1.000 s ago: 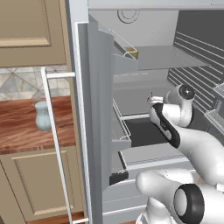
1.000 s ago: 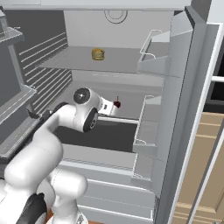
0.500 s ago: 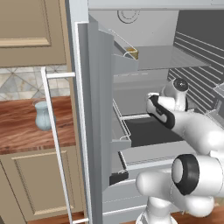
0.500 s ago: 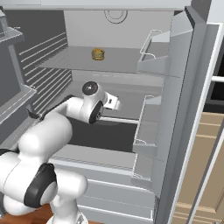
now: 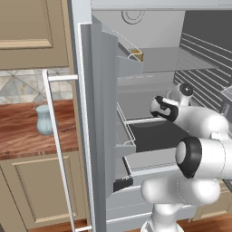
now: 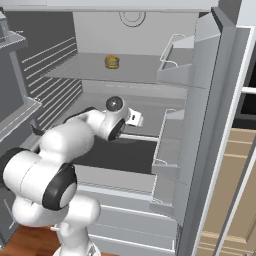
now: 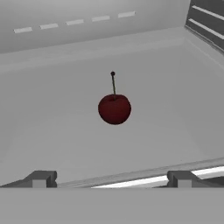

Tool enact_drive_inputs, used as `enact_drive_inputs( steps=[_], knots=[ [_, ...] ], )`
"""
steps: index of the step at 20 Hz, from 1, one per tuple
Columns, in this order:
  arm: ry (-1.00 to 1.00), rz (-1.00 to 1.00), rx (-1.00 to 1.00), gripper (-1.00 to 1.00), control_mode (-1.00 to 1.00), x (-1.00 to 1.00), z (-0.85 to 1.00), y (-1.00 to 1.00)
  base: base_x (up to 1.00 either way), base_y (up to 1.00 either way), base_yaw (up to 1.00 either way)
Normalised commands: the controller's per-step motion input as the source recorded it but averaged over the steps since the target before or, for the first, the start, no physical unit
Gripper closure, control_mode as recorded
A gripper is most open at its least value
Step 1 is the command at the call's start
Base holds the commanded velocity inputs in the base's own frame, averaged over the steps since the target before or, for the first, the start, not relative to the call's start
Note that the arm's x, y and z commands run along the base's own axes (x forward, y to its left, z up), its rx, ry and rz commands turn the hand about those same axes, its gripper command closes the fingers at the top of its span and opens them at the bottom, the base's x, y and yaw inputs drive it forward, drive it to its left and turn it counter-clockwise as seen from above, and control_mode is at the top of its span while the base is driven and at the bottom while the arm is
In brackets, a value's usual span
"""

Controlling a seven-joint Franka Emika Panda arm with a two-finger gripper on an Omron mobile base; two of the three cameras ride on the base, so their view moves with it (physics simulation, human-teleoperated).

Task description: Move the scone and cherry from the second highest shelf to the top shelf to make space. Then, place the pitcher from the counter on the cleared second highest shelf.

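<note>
The cherry (image 7: 114, 108), dark red with a thin stem, rests on the pale grey second highest shelf (image 7: 52, 127), a short way ahead of my gripper (image 7: 111, 178). The fingertips (image 7: 41, 178) stand wide apart and open, with nothing between them. In the right base view the gripper (image 6: 134, 119) reaches in over that shelf (image 6: 150, 106). The scone (image 6: 111, 62) lies on the top shelf (image 6: 85, 70), and peeks out at the door's edge (image 5: 136, 55) in the left base view. The pale blue pitcher (image 5: 44, 120) stands upright on the wooden counter (image 5: 18, 136).
The open fridge door (image 5: 102, 113) with its bins stands between the counter and the shelves. More door bins (image 6: 175, 65) line the right side. A dark drawer tray (image 6: 125, 152) lies below the hand. Ribbed fridge walls close in on both sides.
The arm has stretched further into the fridge over the second highest shelf, bringing the hand closer to the cherry. The fingers stayed open.
</note>
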Motion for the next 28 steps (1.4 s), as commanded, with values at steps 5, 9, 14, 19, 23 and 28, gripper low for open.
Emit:
enact_drive_inputs(
  steps=[5,9,14,19,23,28],
  knots=[
    [0.00,0.05,0.00,-1.00,-1.00,0.39,-0.24,-0.05,0.00,0.00,0.00],
    [0.00,0.05,0.00,-1.00,-1.00,0.41,-0.16,-0.03,0.00,0.00,0.00],
    [0.00,0.04,0.00,-1.00,-1.00,0.39,-0.11,-0.03,0.00,0.00,0.00],
    [0.00,0.04,0.00,-1.00,-1.00,0.39,-0.12,-0.03,0.00,0.00,0.00],
    [0.00,0.03,0.00,-1.00,-1.00,0.38,-0.13,-0.04,0.00,0.00,0.00],
    [0.01,0.02,0.00,-1.00,-1.00,0.32,-0.15,-0.06,0.00,0.00,0.00]
  ],
)
